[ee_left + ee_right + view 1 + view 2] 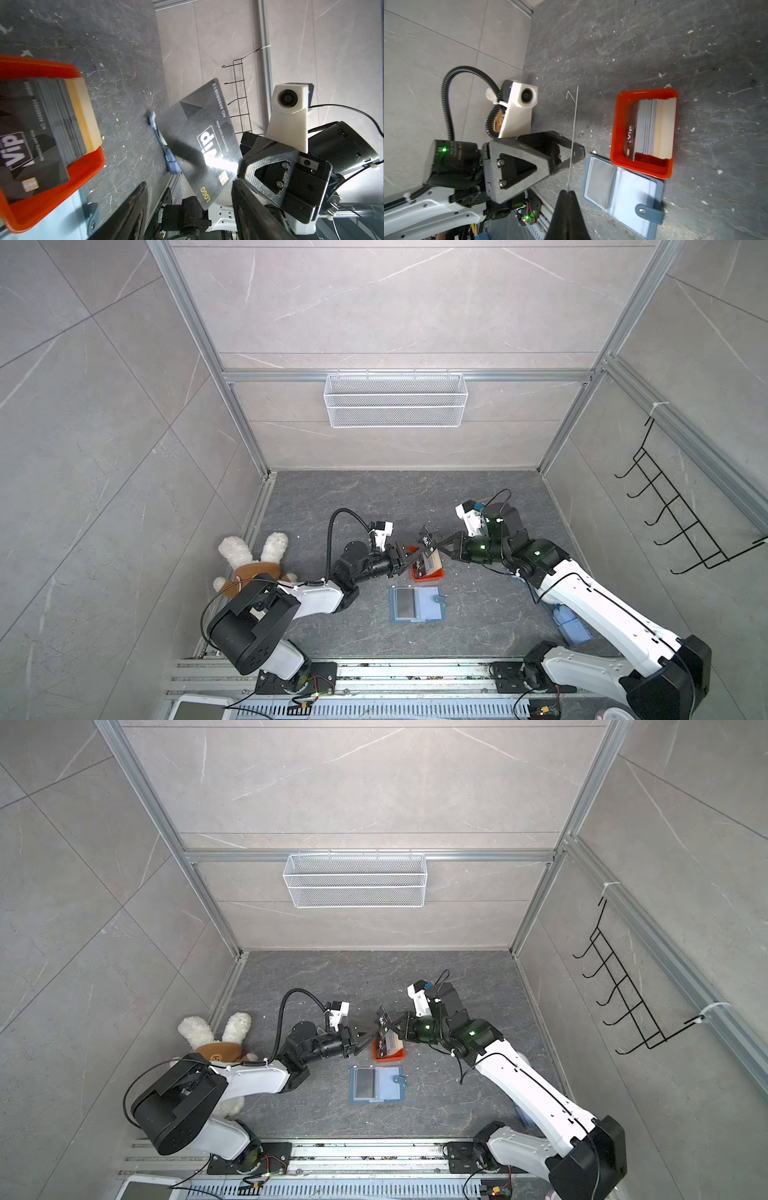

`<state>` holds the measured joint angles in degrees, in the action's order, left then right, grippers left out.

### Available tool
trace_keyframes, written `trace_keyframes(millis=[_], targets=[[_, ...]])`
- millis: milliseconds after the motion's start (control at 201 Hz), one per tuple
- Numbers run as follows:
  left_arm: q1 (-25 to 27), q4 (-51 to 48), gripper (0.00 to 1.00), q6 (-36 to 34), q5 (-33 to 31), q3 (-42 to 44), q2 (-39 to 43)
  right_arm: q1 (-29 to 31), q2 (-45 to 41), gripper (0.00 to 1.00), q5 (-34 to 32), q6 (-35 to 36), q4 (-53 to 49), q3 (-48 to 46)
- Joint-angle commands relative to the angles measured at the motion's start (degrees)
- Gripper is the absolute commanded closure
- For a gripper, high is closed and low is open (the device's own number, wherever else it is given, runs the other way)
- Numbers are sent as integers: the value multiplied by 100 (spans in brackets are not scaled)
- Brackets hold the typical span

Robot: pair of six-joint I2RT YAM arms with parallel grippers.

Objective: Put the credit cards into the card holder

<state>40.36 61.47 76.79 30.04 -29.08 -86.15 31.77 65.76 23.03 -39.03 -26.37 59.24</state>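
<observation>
Jaws pinched shut on one dark VIP card (199, 133), your right gripper (568, 192) holds it on edge in the air above the counter (654, 41), gripping the end that carries the gold chip. Your left gripper (574, 157) meets it from the opposite side, jaws spread, with the card standing in the gap between them. Whether either finger brushes the card cannot be told. The right arm's wrist camera sees the card edge-on, as a thin pale line.

Close by, the rest of the credit cards (646, 126) stand stacked in a small orange tray (643, 171), packed against a pale tan block (666, 124) at one end. The top face of the stack shows the same VIP print.

The card holder (620, 187) lies open and flat on the counter just beside the tray, on the side nearer your arms' bases in both top views. Its clear pockets face up and its snap tab (648, 212) juts from one edge.

Farther out, a plush rabbit (249, 551) lies at the counter's left edge beside your left arm. A white wire basket (395, 400) hangs on the back wall, and a black hook rack (673, 514) on the right wall.
</observation>
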Motion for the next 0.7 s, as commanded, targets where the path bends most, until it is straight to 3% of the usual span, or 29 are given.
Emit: trace_keyframes(millis=[0,692], targets=[[24,982,34,307,-118,50,90,-23,-153,100,205,-79,-193,264],[41,1040,47,397,-85,-246,388,-24,-212,100,554,-318,105,182]])
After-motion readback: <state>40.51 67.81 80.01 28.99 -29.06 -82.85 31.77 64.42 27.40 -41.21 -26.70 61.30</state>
